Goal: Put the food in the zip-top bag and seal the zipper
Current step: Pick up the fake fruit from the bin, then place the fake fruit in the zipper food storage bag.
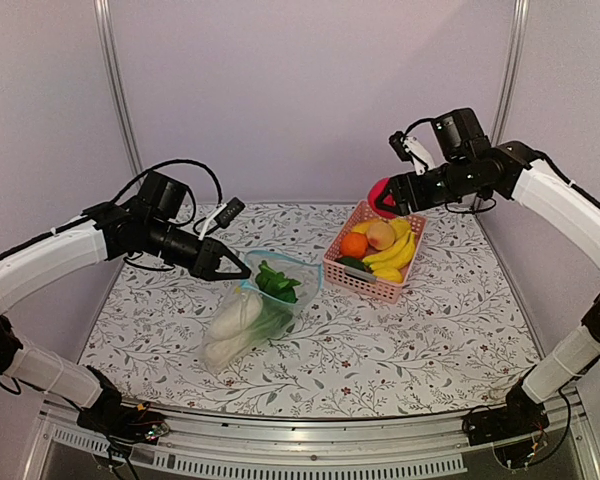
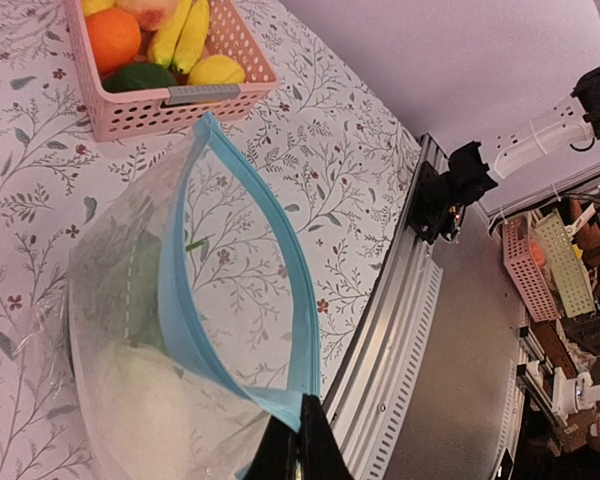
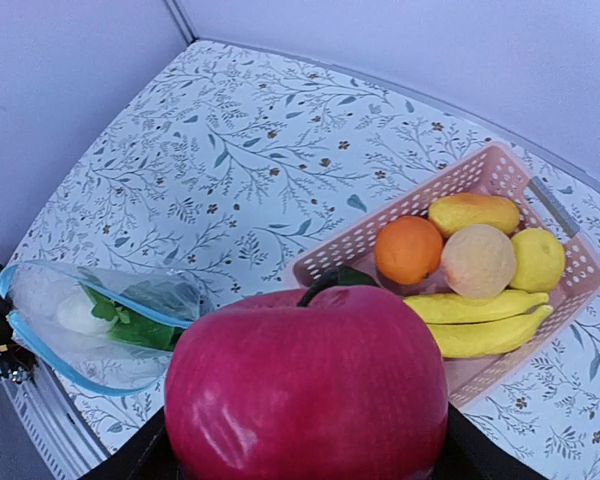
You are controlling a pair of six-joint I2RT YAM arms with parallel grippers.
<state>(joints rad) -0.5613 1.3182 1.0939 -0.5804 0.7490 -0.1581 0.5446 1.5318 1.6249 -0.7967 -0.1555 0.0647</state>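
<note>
Nearest, the red-pink bell pepper sits clamped in my right gripper (image 1: 390, 195) over the basket (image 1: 365, 288), while my left gripper (image 2: 300, 445), pinched shut on the zipper (image 2: 172, 300), holds the zip-top bag (image 1: 305, 275), bok choy (image 1: 235, 315) inside, agape at the middle of the table (image 1: 430, 330): loading step, next I carry the pepper into that mouth.

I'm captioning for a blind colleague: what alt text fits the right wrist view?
A red bell pepper, gripped by the right hand, fills the foreground. Behind it a pink basket holds an orange, bananas and other fruit; at left lies an open clear bag with a leafy vegetable inside.
</note>
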